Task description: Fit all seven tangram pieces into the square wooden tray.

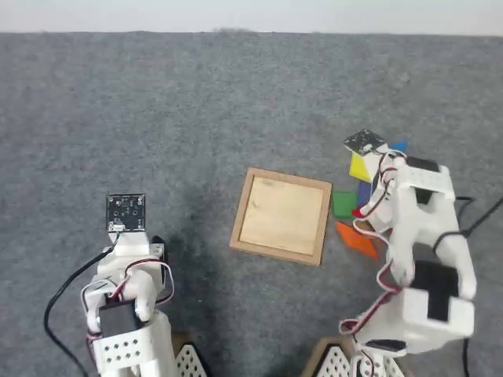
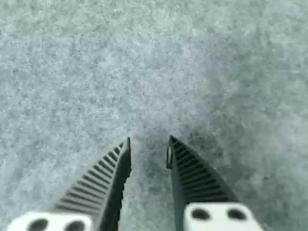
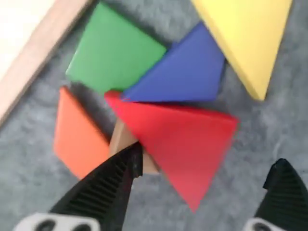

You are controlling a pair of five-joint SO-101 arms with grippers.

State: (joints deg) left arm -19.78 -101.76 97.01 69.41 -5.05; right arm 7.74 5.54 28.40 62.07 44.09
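The square wooden tray (image 1: 250, 206) lies at the table's middle, its inside bare. Just right of it sits a heap of tangram pieces. In the right wrist view a red triangle (image 3: 183, 139) lies on top, with a blue piece (image 3: 185, 72), a green square (image 3: 113, 50), a yellow triangle (image 3: 248, 33), an orange piece (image 3: 74, 137) and a tan piece (image 3: 122, 139) around it. My right gripper (image 3: 207, 166) hangs open right over the red triangle, one finger on each side. The left gripper (image 2: 149, 147) is open over bare carpet at the lower left, holding nothing.
Grey carpet (image 1: 157, 110) covers the table. The tray's rim (image 3: 38, 57) runs close beside the green and orange pieces. The left arm (image 1: 126, 259) stands well away from the tray. A pale wall edge runs along the far side.
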